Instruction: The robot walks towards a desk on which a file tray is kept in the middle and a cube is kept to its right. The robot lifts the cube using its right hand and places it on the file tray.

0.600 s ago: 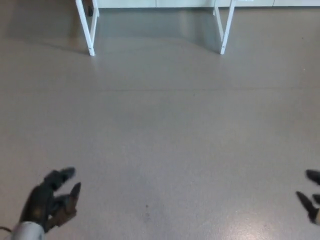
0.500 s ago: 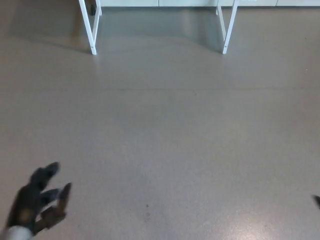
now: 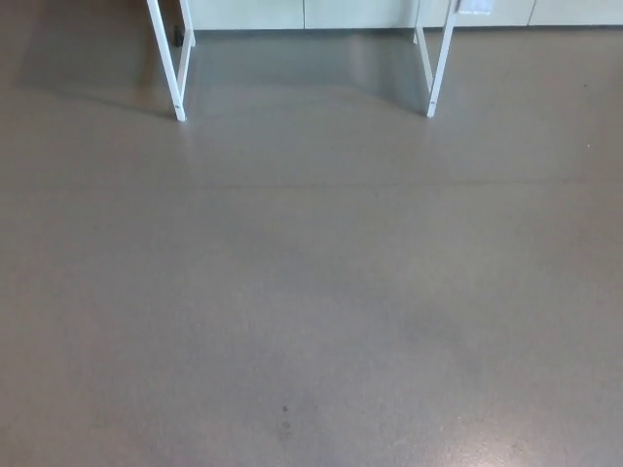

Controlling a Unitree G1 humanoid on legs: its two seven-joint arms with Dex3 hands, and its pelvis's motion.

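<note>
Head view, looking down at mostly bare floor [image 3: 311, 292]: grey-brown, smooth, matte, with a faint straight seam crossing the frame left to right about a third of the way down. There is a small dark speck [image 3: 285, 410] on the floor, low and just left of centre, and a pale sheen toward the lower right corner. Only the lower part of the desk [image 3: 441, 58] shows, at the top of the frame, and its top surface is cut off by the upper edge. Its left front leg [image 3: 165, 58] is white and thin, slanting down and to the right, foot on the floor at upper left. The right front leg [image 3: 435, 88] is also white, slanting down and to the left, foot at upper right of centre. Just inside each front leg is a shorter white member, running back and meeting it near the foot. Between the legs the floor is darker, a soft shadow [image 3: 302, 68] spreading toward the frame's centre. Behind the desk, pale panels [image 3: 350, 12] run along the top edge, split by thin vertical joints. A small dark item [image 3: 177, 37] sits by the left leg, too small to identify. The cube and the file tray are outside the frame, so colour, shape and position cannot be noted. Neither the left hand nor the right hand shows anywhere in the view, so their finger state cannot be told.
</note>
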